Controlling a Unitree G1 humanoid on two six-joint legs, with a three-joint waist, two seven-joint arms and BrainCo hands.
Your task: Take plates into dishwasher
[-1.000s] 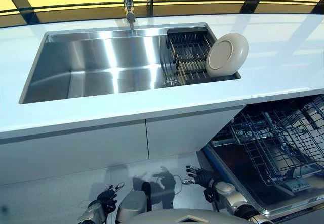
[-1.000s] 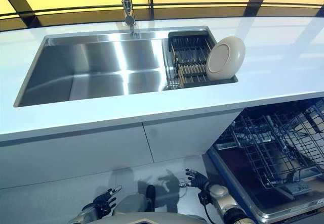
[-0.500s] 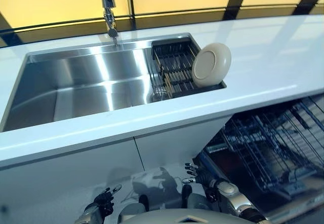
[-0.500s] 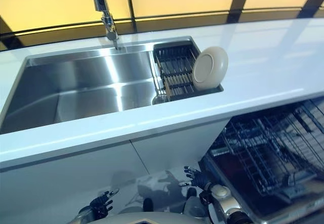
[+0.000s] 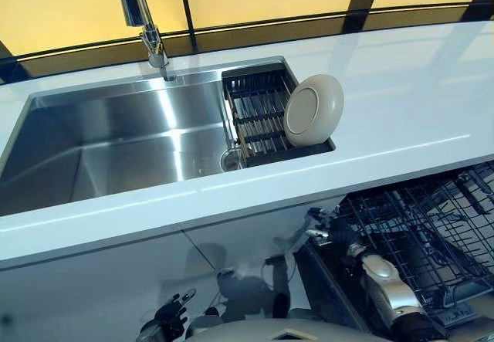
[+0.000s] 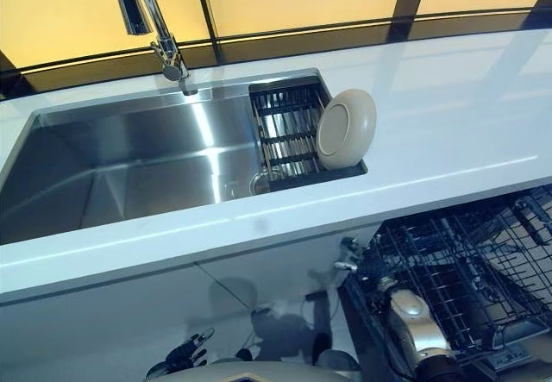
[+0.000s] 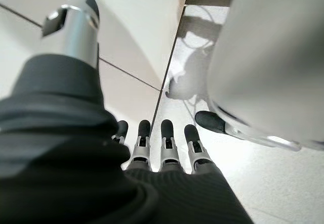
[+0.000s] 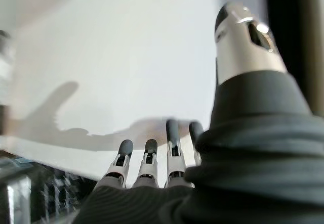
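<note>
A cream plate [image 5: 312, 110] stands on edge in a dark dish rack [image 5: 258, 115] at the right end of the steel sink [image 5: 116, 137]. The open dishwasher [image 5: 432, 234] with its wire rack lies at the lower right, under the counter. My right hand [image 5: 332, 230] is raised in front of the cabinet, at the dishwasher's left edge, fingers straight and empty; it also shows in the right wrist view [image 8: 152, 173]. My left hand [image 5: 171, 320] hangs low near the floor, fingers relaxed and empty, and shows in the left wrist view [image 7: 162, 143].
A white counter [image 5: 401, 103] runs around the sink. A tall tap [image 5: 143, 18] stands behind the sink. White cabinet fronts [image 5: 93, 288] fill the space below the counter.
The camera has swung right and closer. My right hand has risen from near the floor to the dishwasher's left edge. The left hand stays low.
</note>
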